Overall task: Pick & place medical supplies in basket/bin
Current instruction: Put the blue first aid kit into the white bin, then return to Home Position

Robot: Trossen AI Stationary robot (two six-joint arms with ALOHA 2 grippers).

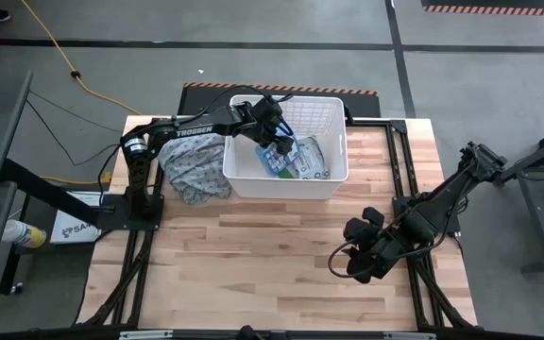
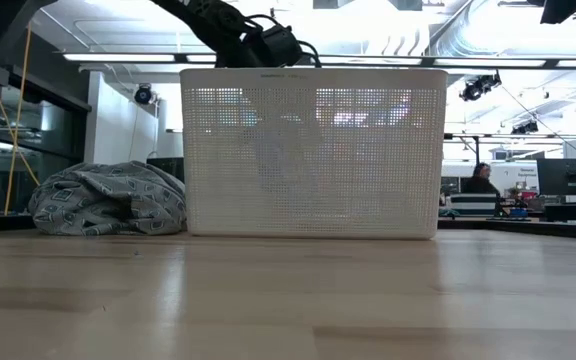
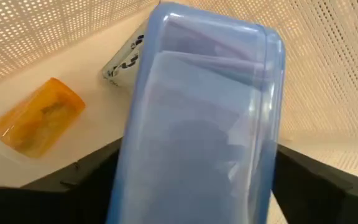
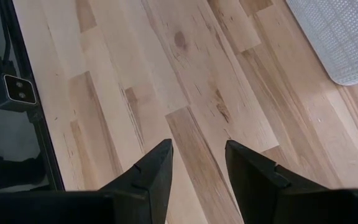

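The glossy blue first-aid box (image 3: 197, 118) sits inside the white perforated basket (image 1: 333, 170) – between the left gripper's (image 1: 281, 144) spread fingers, beside an amber bottle (image 3: 36, 118). Broad bare butcher-block table (image 1: 253, 255) lies around the right gripper (image 4: 196, 168) – parted, empty

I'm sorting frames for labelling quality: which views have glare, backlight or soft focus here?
Low view: bright ceiling lights behind backlight the white basket, and the arm above it reads as a silhouette. Left wrist view: the blue box fills the frame, soft and close; the orange item is also blurred. High view: even light, little shadow. Right wrist view: wooden table sharp, no glare.
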